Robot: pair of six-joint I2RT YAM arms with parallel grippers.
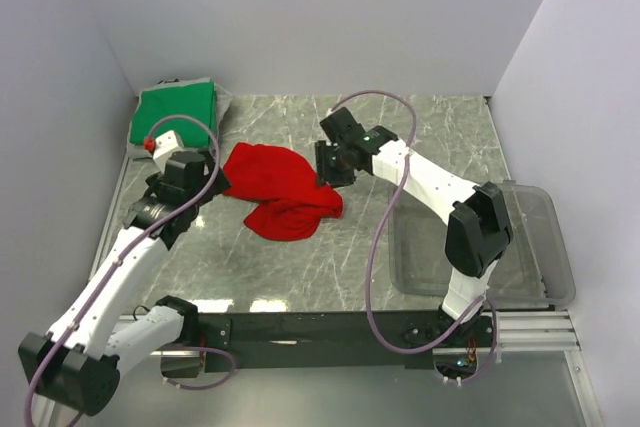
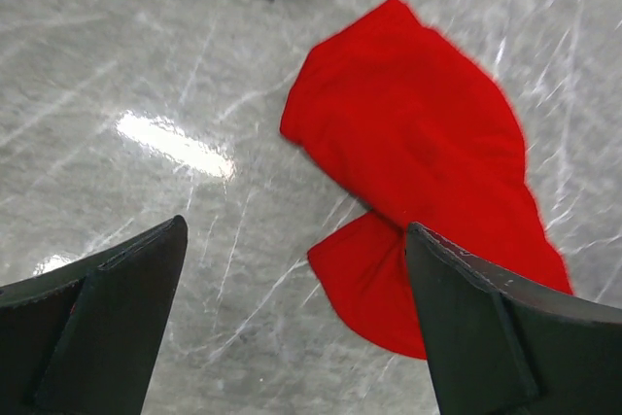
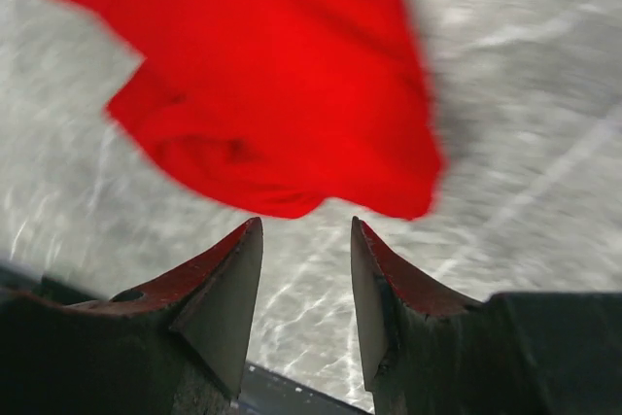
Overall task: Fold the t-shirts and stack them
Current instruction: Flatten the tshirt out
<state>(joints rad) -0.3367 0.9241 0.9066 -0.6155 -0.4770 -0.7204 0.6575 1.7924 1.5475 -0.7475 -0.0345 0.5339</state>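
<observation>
Red t-shirt lies crumpled on the desk, its edges loose and uneven. I see my left fingers spread wide just left of it, gripping nothing. My right fingers stand apart at its right edge, nothing between them. Green t-shirt lies beyond its left side. Bare marble rings it, and the clear bin sits well to its right.

Your left arm stretches forward from its base, the left gripper angled downward, jaws spread wide and empty. Your right arm folds at the elbow and reaches leftward, the right gripper parted narrowly, holding nothing.
</observation>
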